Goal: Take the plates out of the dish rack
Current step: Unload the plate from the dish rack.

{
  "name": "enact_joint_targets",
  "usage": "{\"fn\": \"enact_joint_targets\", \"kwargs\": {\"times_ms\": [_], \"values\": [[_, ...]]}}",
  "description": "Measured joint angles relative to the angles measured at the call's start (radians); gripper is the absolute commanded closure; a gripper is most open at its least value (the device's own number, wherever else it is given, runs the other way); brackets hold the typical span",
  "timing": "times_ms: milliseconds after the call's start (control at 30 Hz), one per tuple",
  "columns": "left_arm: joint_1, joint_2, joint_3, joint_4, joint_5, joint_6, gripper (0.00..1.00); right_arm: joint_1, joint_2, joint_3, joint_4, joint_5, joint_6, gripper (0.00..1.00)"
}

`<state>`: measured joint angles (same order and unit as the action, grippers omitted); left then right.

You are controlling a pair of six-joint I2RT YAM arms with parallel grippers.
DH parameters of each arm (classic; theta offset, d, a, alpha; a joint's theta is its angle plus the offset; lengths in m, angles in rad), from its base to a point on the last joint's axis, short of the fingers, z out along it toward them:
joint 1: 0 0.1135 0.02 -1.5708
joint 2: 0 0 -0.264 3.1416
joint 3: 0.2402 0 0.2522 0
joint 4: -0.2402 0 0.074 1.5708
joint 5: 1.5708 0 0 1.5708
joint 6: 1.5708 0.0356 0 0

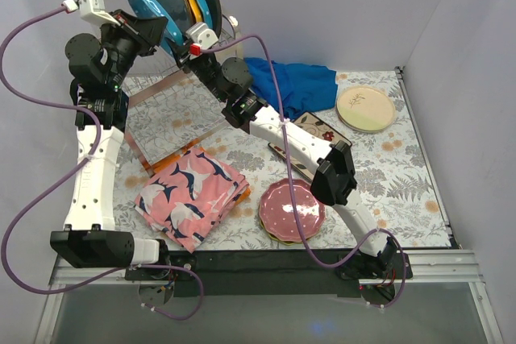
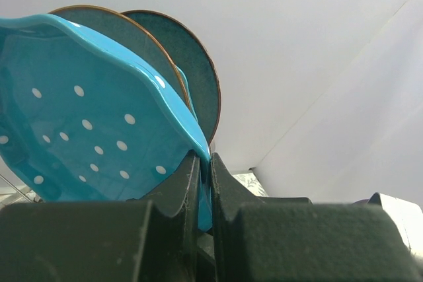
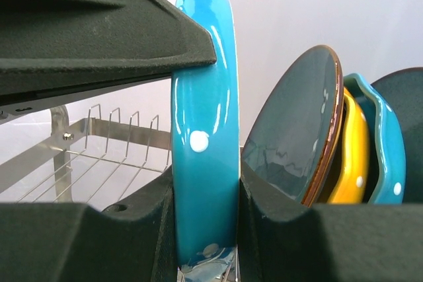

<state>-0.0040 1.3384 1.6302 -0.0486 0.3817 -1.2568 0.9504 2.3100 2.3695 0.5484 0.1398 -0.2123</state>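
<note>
I have the left gripper (image 2: 203, 166) and right gripper (image 3: 205, 193) both clamped on one upright teal dotted plate (image 2: 86, 130) at the dish rack (image 3: 99, 153). Four plates (image 3: 294, 130) stand racked just beyond the fingers. The pink dotted stack (image 1: 290, 209), square floral plate (image 1: 318, 128) and cream plate (image 1: 365, 109) are already unloaded, close together.

3 views. The top camera sits high above and behind the arm bases, looking down and forward over the whole table (image 1: 403, 175) from far off. The left wrist camera looks out along the left gripper (image 2: 203, 163), tilted upward, very close to the teal dotted plate (image 2: 86, 117) pinched at its fingertips, seen face on. The right wrist camera looks along the right gripper (image 3: 206, 216), equally close, with that plate edge on between its fingers. All 3 views share this plate. Both wrist views also share the dark teal plates (image 2: 198, 70) just beyond the fingertips.
</note>
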Motion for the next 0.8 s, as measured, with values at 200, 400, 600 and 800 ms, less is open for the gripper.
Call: {"fn": "enact_joint_targets", "kwargs": {"times_ms": [200,400,600,800], "values": [[0.000,-0.030,-0.033,0.035,-0.011,-0.001,1.00,0.000,0.002,0.000,0.035,-0.029,0.000,0.99],[-0.001,-0.042,-0.034,0.058,0.007,-0.008,1.00,0.000,0.002,-0.008,0.098,-0.046,-0.011,0.99],[-0.001,-0.069,-0.051,0.072,0.007,-0.008,1.00,0.000,0.000,-0.014,0.135,-0.069,-0.035,0.99],[-0.001,-0.090,-0.051,0.083,0.026,-0.008,1.00,0.006,-0.032,-0.045,0.163,-0.087,-0.059,0.99]]}}
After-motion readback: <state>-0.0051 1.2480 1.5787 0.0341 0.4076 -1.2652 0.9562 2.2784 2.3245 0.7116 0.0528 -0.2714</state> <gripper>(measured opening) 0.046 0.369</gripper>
